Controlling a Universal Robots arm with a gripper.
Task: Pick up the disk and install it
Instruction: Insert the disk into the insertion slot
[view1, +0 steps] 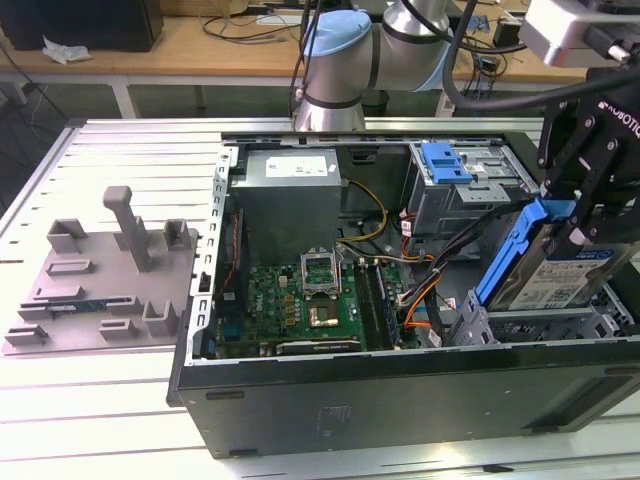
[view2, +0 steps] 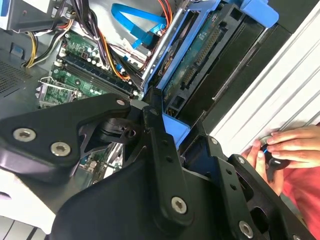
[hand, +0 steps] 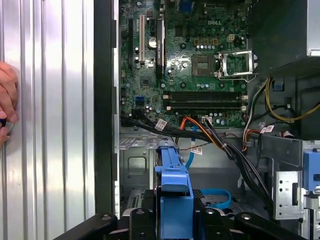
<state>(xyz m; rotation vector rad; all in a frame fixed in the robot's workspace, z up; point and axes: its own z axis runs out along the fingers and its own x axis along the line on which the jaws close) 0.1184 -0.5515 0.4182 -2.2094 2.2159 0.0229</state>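
Blue-framed, one disk (view1: 565, 278) hangs tilted, gripped by one black claw (view1: 588, 222).

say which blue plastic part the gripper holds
The carrier around the disk, tilted in the gripper; the other, a bracket, lies flat atop the grey cage.

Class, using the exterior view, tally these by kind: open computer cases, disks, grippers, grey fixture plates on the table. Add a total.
open computer case: 1
disk: 1
gripper: 1
grey fixture plate: 1
total: 4
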